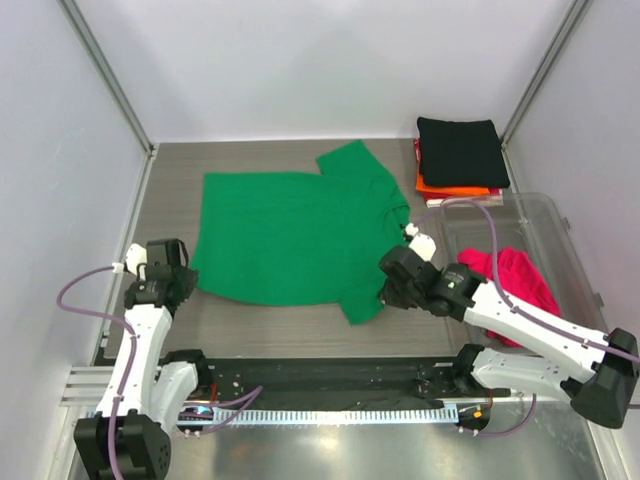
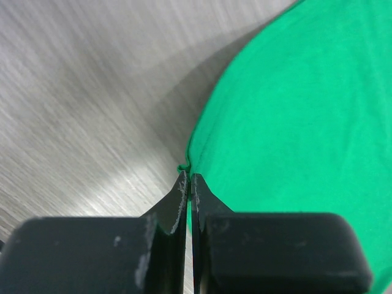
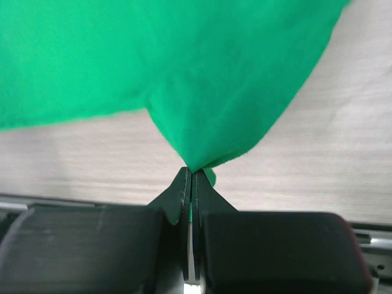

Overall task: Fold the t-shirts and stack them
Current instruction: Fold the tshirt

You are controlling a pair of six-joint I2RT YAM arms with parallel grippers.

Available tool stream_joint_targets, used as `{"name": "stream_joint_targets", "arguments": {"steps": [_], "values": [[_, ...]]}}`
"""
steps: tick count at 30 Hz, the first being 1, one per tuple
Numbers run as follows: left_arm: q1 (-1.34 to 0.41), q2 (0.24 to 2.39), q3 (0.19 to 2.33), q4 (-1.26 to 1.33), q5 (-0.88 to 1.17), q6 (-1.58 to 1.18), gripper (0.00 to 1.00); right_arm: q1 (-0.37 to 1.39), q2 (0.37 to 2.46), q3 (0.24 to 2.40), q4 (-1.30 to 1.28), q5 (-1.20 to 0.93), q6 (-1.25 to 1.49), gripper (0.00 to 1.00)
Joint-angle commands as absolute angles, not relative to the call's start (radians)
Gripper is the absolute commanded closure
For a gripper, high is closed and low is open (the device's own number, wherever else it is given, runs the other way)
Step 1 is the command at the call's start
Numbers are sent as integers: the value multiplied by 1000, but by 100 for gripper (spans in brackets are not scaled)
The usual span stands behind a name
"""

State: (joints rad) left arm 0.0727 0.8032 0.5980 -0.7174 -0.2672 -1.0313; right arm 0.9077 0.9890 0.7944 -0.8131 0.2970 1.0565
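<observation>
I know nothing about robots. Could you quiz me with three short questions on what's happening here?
1. True or false: the left gripper and right gripper each pinch the green t-shirt at its near edge.
2. Which colour tops the folded stack at the far right? A orange, B black, C green.
3. Fill in: the pink shirt lies in the clear ____.
Key: 1 true. 2 B. 3 bin.
</observation>
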Motion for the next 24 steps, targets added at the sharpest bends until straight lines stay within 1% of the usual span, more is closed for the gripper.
{"name": "stream_joint_targets", "arguments": {"steps": [1,5,8,9,13,18,19,24], "values": [[78,836,678,-752,-255,-989,100,881,1061,912,-868,419,965,99],[78,897,758,-750,-261,-973,100,787,1196,1067,-862,420,867,99],[77,966,811,-742,-258,-960,100,715,1256,1167,-842,382,779,99],[77,1010,822,-735,-256,-959,100,668,1300,1192,-838,374,761,99],[78,1115,873,-710,-265,-942,100,586,1420,1356,-831,335,654,99],[78,1233,933,-666,-262,-931,100,523,1558,1489,-831,305,592,99],[77,1314,978,-660,-271,-920,100,493,1633,1552,-831,286,568,99],[78,1403,1047,-658,-301,-904,100,457,1719,1636,-830,261,540,99]]}}
